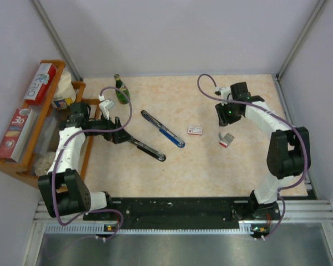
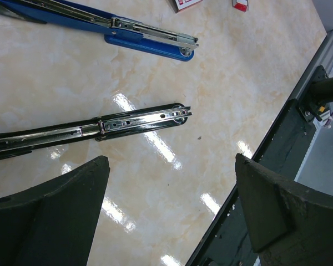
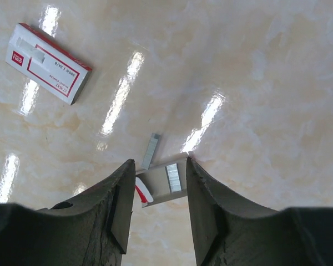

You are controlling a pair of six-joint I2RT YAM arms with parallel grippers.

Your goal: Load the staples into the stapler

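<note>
Plain pale walls [image 1: 177, 33] and metal frame posts [image 1: 54, 33] box in a marble-patterned tabletop [image 1: 211, 166], which marks a robot test cell in a lab. Two cabled arms [image 1: 277, 149] are bolted to a black rail [image 1: 177, 206], and a wooden rack [image 1: 38, 128] of household packages stands to the left of the left hand [image 1: 119, 134].

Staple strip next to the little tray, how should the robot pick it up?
Pinch the staple strip across its two long sides, near the middle, coming straight down from above. It is thin and lies flat on the table, so a sideways approach would likely just push it.
</note>
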